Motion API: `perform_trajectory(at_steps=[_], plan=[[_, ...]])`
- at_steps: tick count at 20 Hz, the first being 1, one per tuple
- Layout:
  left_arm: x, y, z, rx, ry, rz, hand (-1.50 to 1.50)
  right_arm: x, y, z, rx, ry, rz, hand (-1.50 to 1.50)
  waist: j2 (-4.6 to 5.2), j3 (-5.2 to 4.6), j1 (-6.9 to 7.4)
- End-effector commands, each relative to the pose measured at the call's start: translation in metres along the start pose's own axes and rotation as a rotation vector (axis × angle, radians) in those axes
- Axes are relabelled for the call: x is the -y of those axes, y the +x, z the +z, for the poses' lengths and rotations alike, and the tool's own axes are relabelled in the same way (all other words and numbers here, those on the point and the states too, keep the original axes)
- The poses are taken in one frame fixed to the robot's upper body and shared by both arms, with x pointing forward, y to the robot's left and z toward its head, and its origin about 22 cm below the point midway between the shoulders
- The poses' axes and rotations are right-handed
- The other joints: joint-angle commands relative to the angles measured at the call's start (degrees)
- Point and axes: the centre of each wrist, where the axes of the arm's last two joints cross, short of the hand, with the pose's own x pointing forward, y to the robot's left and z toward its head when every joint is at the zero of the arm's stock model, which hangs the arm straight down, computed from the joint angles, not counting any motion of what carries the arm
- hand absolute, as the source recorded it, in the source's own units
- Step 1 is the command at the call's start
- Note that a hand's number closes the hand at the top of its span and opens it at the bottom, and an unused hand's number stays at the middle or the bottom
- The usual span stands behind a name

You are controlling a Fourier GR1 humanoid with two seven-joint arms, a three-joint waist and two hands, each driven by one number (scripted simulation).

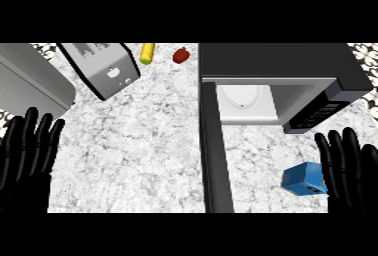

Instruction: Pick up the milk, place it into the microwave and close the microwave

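Observation:
A blue milk carton (pixel 304 179) lies on the marble counter at the lower right, just in front of the microwave (pixel 284 65). The microwave stands open, its dark door (pixel 215 150) swung out toward me, and a white plate (pixel 242 96) shows inside. My right hand (pixel 350 167) rests open with fingers up at the right edge, right beside the carton and apart from it or barely touching; I cannot tell which. Over at the left edge my left hand (pixel 28 150) rests open with fingers up, holding nothing.
A grey toaster (pixel 102 67) stands at the back left, next to a grey appliance (pixel 29 82) at the far left. A yellow corn cob (pixel 148 52) and a red pepper (pixel 181 55) lie at the back of the counter. The open door splits the counter down the middle.

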Motion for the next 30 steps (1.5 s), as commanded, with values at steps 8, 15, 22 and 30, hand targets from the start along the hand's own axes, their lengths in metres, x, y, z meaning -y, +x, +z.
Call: perform_trajectory(at_steps=[8, 15, 22, 30], plan=[[-0.001, 0.009, 0.044, -0.032, 0.014, 0.065, -1.50, -0.030, 0.009, 0.036, 0.012, -0.081, 0.025, -1.50, 0.08, 0.04, -0.05], [-0.010, 0.006, 0.046, -0.016, 0.022, 0.043, -1.50, -0.014, -0.002, 0.041, -0.038, -0.148, 0.129, -1.50, 0.20, 0.05, -0.08], [-0.016, 0.013, 0.064, -0.010, 0.035, 0.029, -1.50, 0.011, -0.032, 0.052, -0.075, -0.260, 0.135, -1.50, 0.15, 0.10, -0.09], [-0.039, 0.017, 0.076, -0.019, -0.001, 0.038, -1.50, 0.038, -0.068, 0.044, -0.145, -0.318, 0.131, -1.50, 0.25, 0.05, 0.22]])
